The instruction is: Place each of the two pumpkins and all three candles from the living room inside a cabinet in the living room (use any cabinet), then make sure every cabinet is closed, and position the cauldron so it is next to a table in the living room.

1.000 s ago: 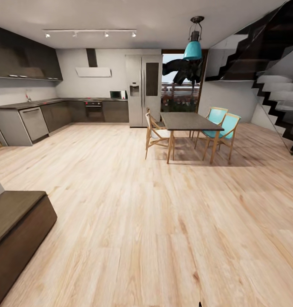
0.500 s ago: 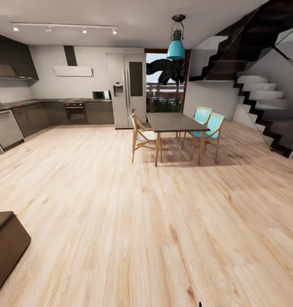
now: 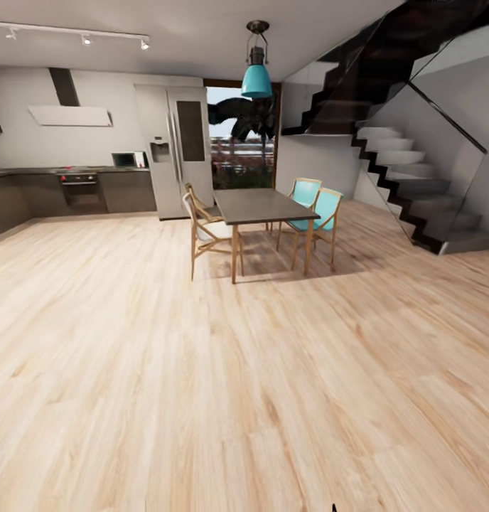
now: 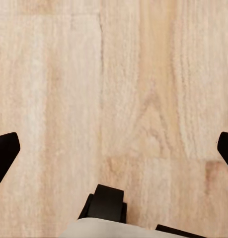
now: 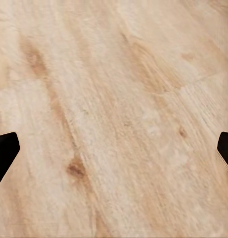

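- Where the pale wooden plank floor (image 3: 202,370) fills the foreground, a dark rectangular dining desk (image 3: 255,205) with turquoise chairs (image 3: 321,210) stands beyond.
- Left gripper (image 4: 114,148): fingers spread wide, holding nothing, above floor.
- Right gripper (image 5: 114,148): likewise.

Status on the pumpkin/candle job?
Nothing visibly done. Head view faces the dining table and fridge across bare wood floor. Left gripper and right gripper are open and empty. Pumpkins, candles, cabinets and cauldron all remain.

Floor (image 3: 202,398) pale matt wood planks; fridge (image 3: 175,149) brushed metal.
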Controlling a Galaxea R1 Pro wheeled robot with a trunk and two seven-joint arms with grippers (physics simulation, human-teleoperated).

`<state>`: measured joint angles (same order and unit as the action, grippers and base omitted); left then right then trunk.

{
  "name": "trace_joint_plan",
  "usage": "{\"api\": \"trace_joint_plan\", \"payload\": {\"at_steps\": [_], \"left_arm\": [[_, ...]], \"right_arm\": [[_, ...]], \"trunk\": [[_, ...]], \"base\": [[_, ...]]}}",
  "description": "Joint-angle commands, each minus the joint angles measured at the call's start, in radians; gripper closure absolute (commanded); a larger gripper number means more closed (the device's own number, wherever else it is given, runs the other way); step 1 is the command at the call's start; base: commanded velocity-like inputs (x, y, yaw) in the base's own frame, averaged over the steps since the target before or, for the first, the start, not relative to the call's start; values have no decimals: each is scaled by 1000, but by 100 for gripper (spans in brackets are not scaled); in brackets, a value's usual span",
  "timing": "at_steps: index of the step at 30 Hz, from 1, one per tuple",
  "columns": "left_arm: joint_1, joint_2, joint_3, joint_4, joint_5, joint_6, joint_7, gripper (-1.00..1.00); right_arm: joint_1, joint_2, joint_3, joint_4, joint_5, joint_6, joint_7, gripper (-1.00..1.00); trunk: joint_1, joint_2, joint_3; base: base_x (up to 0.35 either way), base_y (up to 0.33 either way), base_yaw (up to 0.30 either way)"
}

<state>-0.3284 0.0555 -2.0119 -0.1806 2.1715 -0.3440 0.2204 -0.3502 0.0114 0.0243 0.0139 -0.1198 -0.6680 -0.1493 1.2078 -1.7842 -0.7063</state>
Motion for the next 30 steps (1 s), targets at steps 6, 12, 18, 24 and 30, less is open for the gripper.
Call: {"api": "trace_joint_plan", "payload": {"at_steps": [6,12,18,24,30], "left_arm": [[-1,1,-8,-5,4,-6,8,-100],[-1,1,-8,-5,4,-6,8,-100],[-1,1,-8,-5,4,-6,8,-100],[-1,1,-8,-5,4,-7,8,-100],[-1,1,-8,-5,4,-7,8,-100]], "right_arm": [[-1,0,3,1,-8,-3,0,-100],[-1,0,4,1,-8,-2,0,-100],[-1,0,4,1,-8,-2,0,-100],[-1,-1,4,1,-8,-2,0,-100],[-1,-2,3,1,-8,-1,0,-100]], "trunk": [[1,0,-1],[1,0,-1],[1,0,-1],[1,0,-1],[1,0,-1]], "base": [[328,0,-261],[328,0,-261],[325,0,-261],[316,0,-261],[295,0,-265]]}}
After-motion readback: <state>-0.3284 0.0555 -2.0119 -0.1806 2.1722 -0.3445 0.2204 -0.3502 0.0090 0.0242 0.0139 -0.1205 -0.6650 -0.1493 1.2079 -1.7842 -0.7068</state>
